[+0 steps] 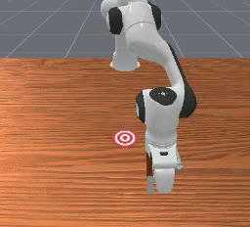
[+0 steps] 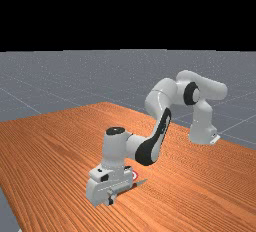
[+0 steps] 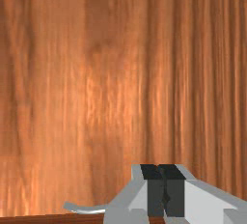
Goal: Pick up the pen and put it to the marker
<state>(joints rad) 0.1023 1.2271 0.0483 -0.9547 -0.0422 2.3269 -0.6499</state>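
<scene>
Orange-brown wood table [image 1: 58, 123], white and grey arm [image 1: 161, 118] reaching out over it, gripper [image 2: 110, 200] low near the surface, closed, dark finger pads [image 3: 155, 199] meeting in the wrist view. Brown-and-grey pen [image 1: 149, 165] is right by the hand, along its side toward the front view's left; can't tell if it touches the gripper. Red-and-white ring marker [image 1: 124, 138] sits flat on the table, apart from the pen, farther toward the front view's left and nearer the arm's base.
</scene>
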